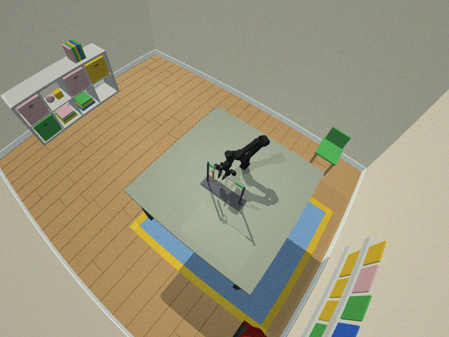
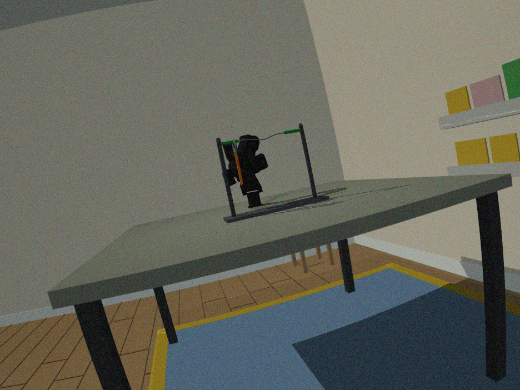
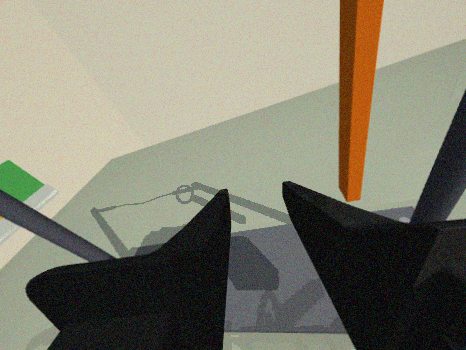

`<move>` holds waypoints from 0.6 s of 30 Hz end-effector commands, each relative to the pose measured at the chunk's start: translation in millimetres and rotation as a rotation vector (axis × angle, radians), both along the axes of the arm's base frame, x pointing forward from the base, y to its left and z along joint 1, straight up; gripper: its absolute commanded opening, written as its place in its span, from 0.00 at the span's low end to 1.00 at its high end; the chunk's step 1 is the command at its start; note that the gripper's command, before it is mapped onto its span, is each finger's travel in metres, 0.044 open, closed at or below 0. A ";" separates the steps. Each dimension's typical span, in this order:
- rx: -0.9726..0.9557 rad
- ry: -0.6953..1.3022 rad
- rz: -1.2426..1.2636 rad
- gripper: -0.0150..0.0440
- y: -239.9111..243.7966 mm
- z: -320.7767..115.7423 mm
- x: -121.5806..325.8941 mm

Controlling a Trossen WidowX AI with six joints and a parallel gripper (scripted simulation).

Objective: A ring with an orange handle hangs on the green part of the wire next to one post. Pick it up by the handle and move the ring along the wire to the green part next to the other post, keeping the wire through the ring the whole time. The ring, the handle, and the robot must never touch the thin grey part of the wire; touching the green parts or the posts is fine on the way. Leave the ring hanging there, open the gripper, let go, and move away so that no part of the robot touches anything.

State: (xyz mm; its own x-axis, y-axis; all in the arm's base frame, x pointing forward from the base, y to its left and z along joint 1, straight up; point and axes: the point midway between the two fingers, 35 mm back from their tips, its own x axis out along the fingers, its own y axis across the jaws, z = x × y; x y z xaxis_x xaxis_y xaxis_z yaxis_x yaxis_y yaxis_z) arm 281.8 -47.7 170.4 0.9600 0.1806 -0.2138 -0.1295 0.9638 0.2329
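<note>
The ring (image 1: 213,169) (image 2: 235,146) hangs on the green part (image 2: 226,143) beside one post (image 1: 207,173) (image 2: 225,180) (image 3: 444,170). Its orange handle (image 1: 213,174) (image 2: 238,168) (image 3: 361,100) hangs down, slightly tilted in the exterior view. My gripper (image 1: 220,178) (image 3: 255,192) is partly open and empty. In the wrist view the handle is outside the fingers, beyond and to the right of the right fingertip. The other green part (image 1: 239,185) (image 2: 291,131) is at the other post (image 1: 242,196) (image 2: 307,161). The grey wire (image 2: 273,135) runs between them. In the exterior view my fingers are hard to make out.
The stand's dark base (image 1: 208,184) (image 2: 268,209) rests on the grey-green table (image 1: 173,181) (image 2: 168,247). My arm reaches in from the side of the table nearest the green chair (image 1: 330,150). The thin wire passes close to the gripper in the top view.
</note>
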 end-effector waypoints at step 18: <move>-0.231 -0.066 -0.117 0.53 -53.1 -60.6 -76.2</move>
